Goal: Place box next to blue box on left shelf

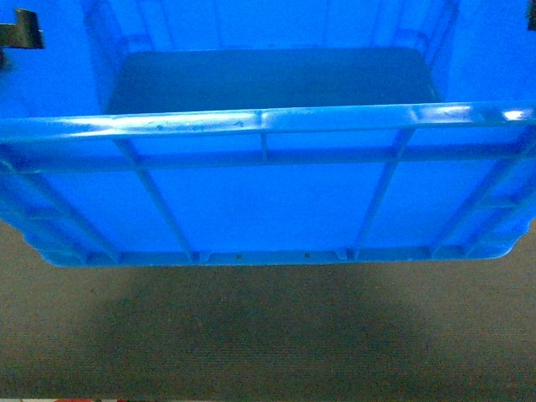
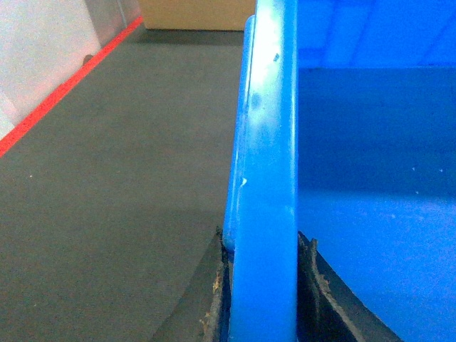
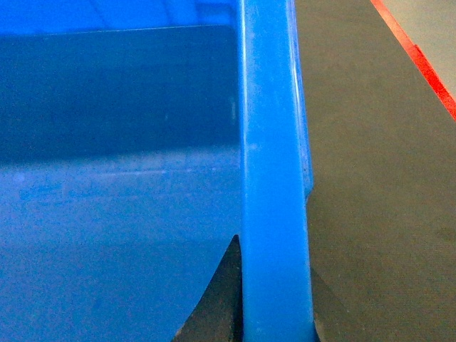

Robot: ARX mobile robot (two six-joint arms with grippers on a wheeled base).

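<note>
The box point(image 1: 268, 201), a large bright-blue crate with ribbed walls and a thick rim, fills the head view and hangs above the grey floor point(image 1: 268, 335). My left gripper point(image 2: 263, 244) is shut on the box's left rim point(image 2: 267, 164), one dark finger outside the wall and one inside. On the opposite side, my right gripper point(image 3: 274, 258) is shut on the right rim point(image 3: 271, 142) in the same way. The crate's inside is bare. The left shelf and the other blue box are out of view.
Grey carpet-like floor lies under and beside the crate. A red floor line point(image 2: 64, 89) runs along a pale wall point(image 2: 35, 50) on the left, with a brown cardboard-coloured block point(image 2: 196, 14) at its far end. Another red line point(image 3: 420, 60) runs on the right.
</note>
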